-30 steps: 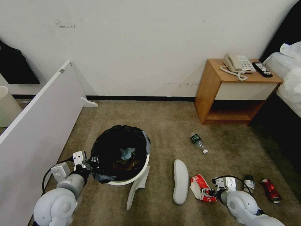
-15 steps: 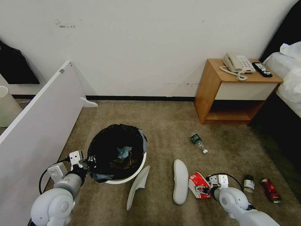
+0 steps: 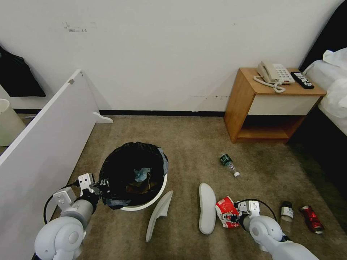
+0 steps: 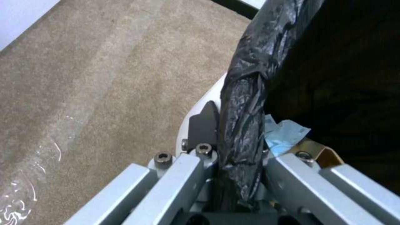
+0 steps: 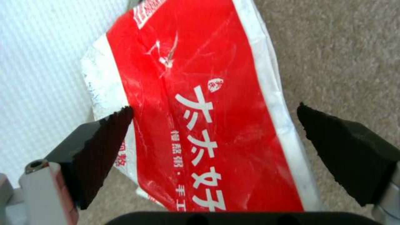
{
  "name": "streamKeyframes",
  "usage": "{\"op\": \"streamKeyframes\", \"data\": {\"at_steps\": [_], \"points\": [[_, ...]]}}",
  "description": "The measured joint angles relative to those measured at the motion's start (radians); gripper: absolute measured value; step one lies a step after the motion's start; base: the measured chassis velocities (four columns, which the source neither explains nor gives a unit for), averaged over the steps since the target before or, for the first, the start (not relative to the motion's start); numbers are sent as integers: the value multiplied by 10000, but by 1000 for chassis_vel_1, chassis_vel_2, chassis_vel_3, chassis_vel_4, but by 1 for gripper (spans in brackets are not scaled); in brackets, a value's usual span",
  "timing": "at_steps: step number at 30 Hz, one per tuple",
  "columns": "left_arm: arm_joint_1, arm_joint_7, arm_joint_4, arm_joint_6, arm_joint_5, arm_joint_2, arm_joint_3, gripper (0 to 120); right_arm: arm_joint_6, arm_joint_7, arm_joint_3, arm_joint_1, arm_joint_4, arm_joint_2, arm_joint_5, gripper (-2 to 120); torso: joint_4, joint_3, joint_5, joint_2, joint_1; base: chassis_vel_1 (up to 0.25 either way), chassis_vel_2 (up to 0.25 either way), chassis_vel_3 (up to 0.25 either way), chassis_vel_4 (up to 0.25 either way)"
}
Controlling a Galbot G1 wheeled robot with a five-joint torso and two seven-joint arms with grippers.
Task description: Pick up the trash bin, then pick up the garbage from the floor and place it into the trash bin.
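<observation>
The trash bin point(image 3: 144, 205), white with a black bag over its rim, hangs tilted at the left with my left gripper point(image 3: 100, 187) shut on its rim point(image 4: 243, 103). A light-blue wad point(image 4: 285, 134) and brown cardboard point(image 3: 141, 187) lie inside. My right gripper point(image 3: 234, 216) is open low over the floor point(image 3: 188, 144), its pads point(image 5: 100, 137) flanking a red-white wrapper point(image 5: 208, 93) that lies against a white slipper point(image 3: 207, 207). A second slipper point(image 3: 159, 213) lies beside the bin. A plastic bottle point(image 3: 229, 164), a small bottle point(image 3: 287, 211) and a red can point(image 3: 311, 218) lie around.
A white board point(image 3: 43, 144) leans along the left, a pale cream bucket point(image 3: 7, 122) behind it. A wooden nightstand point(image 3: 271, 104) with a phone stands at the back right, next to a bed point(image 3: 332, 94). Open carpet lies between bin and nightstand.
The left gripper carried the bin a little to the left, uncovering the second slipper. The right gripper slid left, and the wrapper moved with it up against the slipper.
</observation>
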Motion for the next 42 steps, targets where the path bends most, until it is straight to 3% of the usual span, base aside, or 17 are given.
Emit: {"op": "streamKeyframes", "data": {"at_steps": [16, 18, 22, 23, 25, 26, 42], "points": [[15, 0, -18, -31, 53, -71, -2, 1, 8, 150, -41, -240, 516, -5, 30, 99, 0, 0, 0, 1, 0, 0, 0, 0, 0], [34, 1, -45, -50, 61, -78, -38, 1, 7, 173, -71, -248, 594, 0, 27, 85, 0, 0, 0, 2, 0, 0, 0, 0, 0], [37, 1, -59, -55, 61, -76, -64, 1, 7, 191, -78, -267, 665, -5, 29, 80, 0, 0, 0, 1, 0, 0, 0, 0, 0], [36, 0, -63, -58, 61, -84, -84, 1, 7, 218, -78, -319, 808, -29, 40, 70, 0, 0, 0, 1, 0, 0, 0, 0, 0], [33, 2, -63, -58, 61, -96, -84, 1, 7, 234, -78, -350, 867, -41, 44, 67, 0, -1, 0, 1, 0, 0, 0, 0, 0], [23, 7, -63, -61, 72, -139, -77, 1, 7, 284, -85, -421, 994, -56, 58, 57, 0, -1, 0, 1, 0, 0, 0, 0, 0], [6, 34, -61, -76, 191, -253, 142, 1, -58, 683, -78, -740, 2093, -249, 402, 5, 0, 0, 0, 1, 0, 0, 0, 0, 0]]}}
